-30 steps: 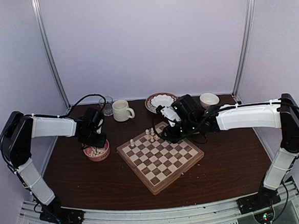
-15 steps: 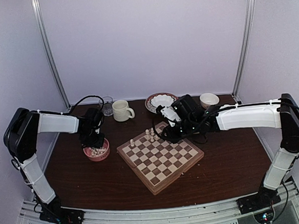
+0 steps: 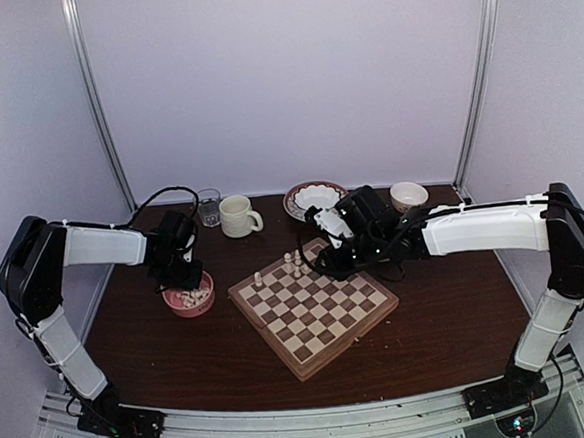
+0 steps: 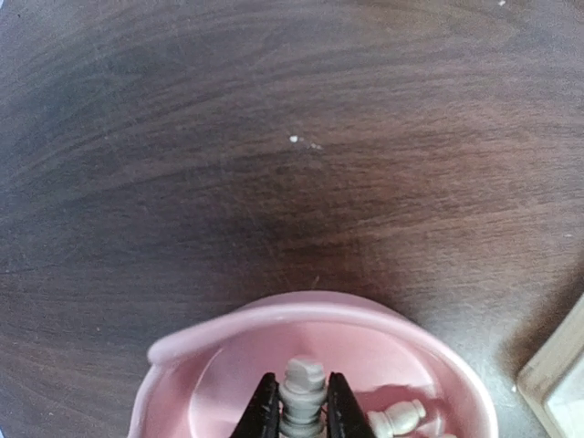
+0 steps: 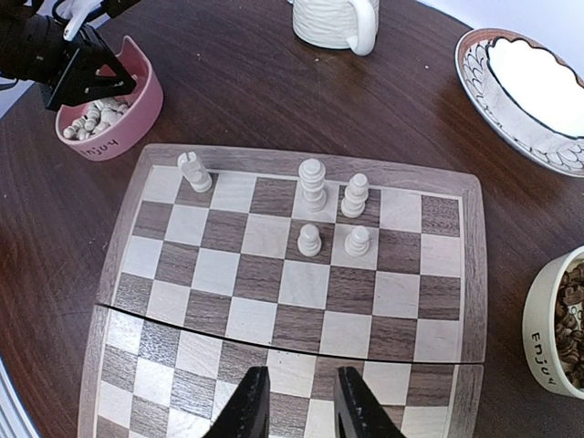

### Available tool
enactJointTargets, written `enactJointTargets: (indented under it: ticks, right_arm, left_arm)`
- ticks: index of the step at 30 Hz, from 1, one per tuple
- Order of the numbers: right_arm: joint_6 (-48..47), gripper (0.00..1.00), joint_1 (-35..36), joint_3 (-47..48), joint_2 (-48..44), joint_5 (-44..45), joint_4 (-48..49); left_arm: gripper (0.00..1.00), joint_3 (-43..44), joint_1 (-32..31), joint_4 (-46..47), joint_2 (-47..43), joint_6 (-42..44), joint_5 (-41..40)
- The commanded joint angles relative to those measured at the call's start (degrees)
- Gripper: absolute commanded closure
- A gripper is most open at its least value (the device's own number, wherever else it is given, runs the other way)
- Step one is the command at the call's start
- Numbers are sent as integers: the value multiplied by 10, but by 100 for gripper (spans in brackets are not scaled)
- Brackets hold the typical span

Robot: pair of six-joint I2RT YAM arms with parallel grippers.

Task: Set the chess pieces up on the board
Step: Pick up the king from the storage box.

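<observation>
The board [image 3: 313, 308] lies mid-table, with several cream chess pieces [image 5: 312, 186] standing on its far rows [image 3: 291, 263]. More pieces lie in a pink bowl [image 3: 189, 296] left of the board, also seen in the right wrist view [image 5: 100, 114]. My left gripper [image 4: 302, 411] is over the pink bowl [image 4: 274, 319], shut on one upright chess piece [image 4: 303, 392]. My right gripper [image 5: 299, 401] is open and empty, hovering above the board [image 5: 274, 301]; in the top view it is at the board's far right corner [image 3: 333, 261].
A cream mug [image 3: 238, 216] and a small glass [image 3: 209, 207] stand behind the board. A patterned plate [image 3: 314, 197] and a small bowl [image 3: 408, 195] sit at the back right. A cup of dark bits [image 5: 561, 324] stands right of the board.
My left arm has shifted slightly over the pink bowl, pulling back a little to the left. My right arm has stayed still.
</observation>
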Motion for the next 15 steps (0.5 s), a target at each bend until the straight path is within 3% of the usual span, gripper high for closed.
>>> enactJointTargets:
  ticks: [1,15]
  right_arm:
    - [-2,72,0,-17,-26,6,22]
    - [-11,71,9,-43,-57,7,57]
  left_arm:
    - [86,-30,3,46,-54,2,15]
    - [87,-158,-1,169,-246,21,8]
